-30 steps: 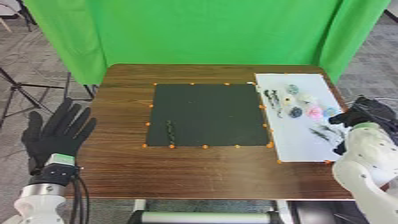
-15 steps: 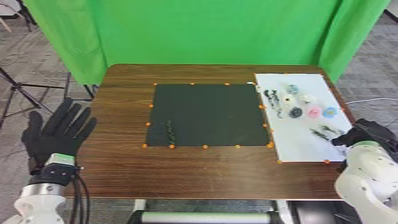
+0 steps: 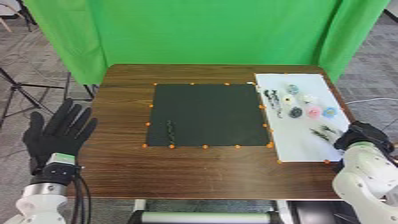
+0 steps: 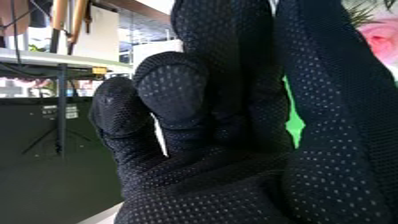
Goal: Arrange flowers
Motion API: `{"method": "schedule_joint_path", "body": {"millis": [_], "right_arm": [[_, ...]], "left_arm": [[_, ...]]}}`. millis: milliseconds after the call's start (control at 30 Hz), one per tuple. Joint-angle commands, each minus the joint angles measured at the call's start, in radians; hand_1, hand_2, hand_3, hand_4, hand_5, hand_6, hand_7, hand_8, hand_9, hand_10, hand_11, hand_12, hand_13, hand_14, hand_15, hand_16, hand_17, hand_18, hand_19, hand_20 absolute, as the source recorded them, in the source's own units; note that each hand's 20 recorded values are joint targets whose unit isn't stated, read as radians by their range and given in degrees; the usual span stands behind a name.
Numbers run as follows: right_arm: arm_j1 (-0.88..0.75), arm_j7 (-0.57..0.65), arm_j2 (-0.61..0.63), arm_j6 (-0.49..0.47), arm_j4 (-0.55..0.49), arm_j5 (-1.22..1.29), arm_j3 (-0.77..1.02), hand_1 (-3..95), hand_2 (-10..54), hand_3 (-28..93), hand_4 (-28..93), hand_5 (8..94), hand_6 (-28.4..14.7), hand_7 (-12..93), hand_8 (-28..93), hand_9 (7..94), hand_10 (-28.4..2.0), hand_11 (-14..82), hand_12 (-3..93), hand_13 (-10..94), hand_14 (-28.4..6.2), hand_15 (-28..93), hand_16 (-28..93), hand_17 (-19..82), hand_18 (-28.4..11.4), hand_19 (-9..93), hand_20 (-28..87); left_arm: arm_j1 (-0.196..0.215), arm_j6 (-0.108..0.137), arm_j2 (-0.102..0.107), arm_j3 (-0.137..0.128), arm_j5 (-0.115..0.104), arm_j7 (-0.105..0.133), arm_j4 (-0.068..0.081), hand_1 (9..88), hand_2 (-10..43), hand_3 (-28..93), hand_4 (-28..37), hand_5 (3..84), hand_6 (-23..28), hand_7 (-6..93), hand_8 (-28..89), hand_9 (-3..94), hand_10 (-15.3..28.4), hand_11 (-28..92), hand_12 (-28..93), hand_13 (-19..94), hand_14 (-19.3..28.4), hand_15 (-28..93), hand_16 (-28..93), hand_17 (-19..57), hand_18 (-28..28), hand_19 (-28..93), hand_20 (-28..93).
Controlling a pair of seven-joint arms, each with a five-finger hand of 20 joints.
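Observation:
In the head view, the left hand (image 3: 59, 129) is open, palm up, left of the black mat (image 3: 209, 107). The right hand (image 3: 362, 134) is at the right edge of the white board (image 3: 298, 147), near green sprigs (image 3: 321, 134). Its glove (image 3: 364, 142) shows loosely bent fingers holding nothing. In the right wrist view, the right hand (image 4: 209, 185) is partly curled, with a pink rose (image 4: 382, 40) beyond it. On the board are a pink flower (image 3: 314, 112), a blue one (image 3: 330, 112), a dark one (image 3: 296, 112) and pale ones (image 3: 307, 98). A leafy stem (image 3: 171, 132) lies on the mat's lower left.
Orange markers (image 3: 205, 146) line the mat and board on the brown table (image 3: 187, 175). Slender leafy stems (image 3: 272, 97) lie at the board's left side. A green curtain (image 3: 213, 35) hangs behind the table.
The right hand has moved lower at the board's right side. My left hand and the stem on the mat have stayed put.

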Motion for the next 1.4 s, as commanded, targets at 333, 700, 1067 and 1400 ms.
{"method": "schedule_joint_path", "body": {"millis": [333,700,1067,1400], "right_arm": [[-0.04,-0.039,0.006,0.096,-0.013,-0.117,-0.007,50.3,-9.5,68,-26,81.1,-2.3,28,15,83.4,-12.1,37.4,37.9,77,-9.6,64,38,46,-23.7,93,40],[-0.006,-0.063,-0.013,0.035,0.039,-0.029,-0.02,42.5,-9.5,71,-28,71.9,-2.9,19,-11,75.0,-14.1,42.0,31.2,71,-11.2,65,38,43,-24.0,93,40],[-0.015,-0.068,-0.006,0.174,0.006,-0.05,-0.032,56.4,-9.5,67,-28,81.3,-1.5,29,17,83.4,-11.7,32.7,43.8,75,-10.4,64,37,45,-23.4,93,38],[-0.002,-0.057,0.009,0.224,-0.159,0.006,-0.038,50.4,-9.5,75,-22,79.1,-1.4,36,24,88.1,-10.0,31.2,39.8,84,-6.7,57,36,53,-22.1,93,41]], "left_arm": [[0.006,0.003,-0.011,-0.003,0.0,-0.016,-0.007,22.7,10.8,70,-28.3,35.9,6.8,15.0,-10,30.9,13.3,18,10,21,14.1,34,-7,-5.0,14.0,33,9],[-0.001,0.003,-0.015,0.006,-0.002,-0.022,-0.002,22.7,10.8,70,-28.3,35.9,6.9,15.0,-10,31.0,13.3,18,11,21,14.1,34,-7,-5.0,14.0,33,9],[0.01,0.004,-0.019,0.005,-0.003,-0.016,-0.007,22.9,10.9,70,-28.3,36.0,6.9,15.0,-10,31.0,13.3,18,11,21,14.0,34,-7,-4.9,14.0,33,9],[0.009,0.005,-0.015,0.008,-0.003,-0.017,-0.008,22.9,11.0,69,-28.3,36.0,6.9,15.1,-10,31.0,13.3,18,11,21,14.1,34,-8,-5.0,14.0,33,9]]}}
